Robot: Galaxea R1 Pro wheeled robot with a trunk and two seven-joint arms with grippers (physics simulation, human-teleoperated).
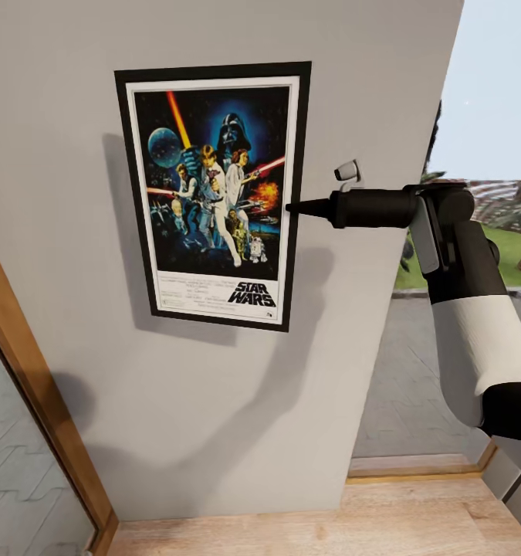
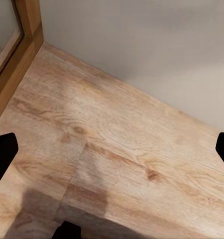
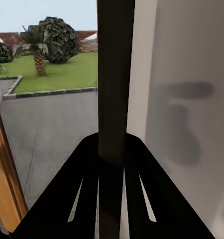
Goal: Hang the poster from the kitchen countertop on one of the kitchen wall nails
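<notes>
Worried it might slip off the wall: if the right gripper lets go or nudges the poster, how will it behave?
The poster looks like a stiff, flat framed panel, so probably no flopping. The right gripper pinches only its edge; it may swing or tilt.

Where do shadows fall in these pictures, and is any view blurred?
Head view: the poster casts a soft shadow on the grey wall along its left and lower edges; the right arm's shadow lies below the right gripper. Left wrist view: a dark shadow on the wooden floor. Right wrist view: the poster's edge is close and blurred.
</notes>
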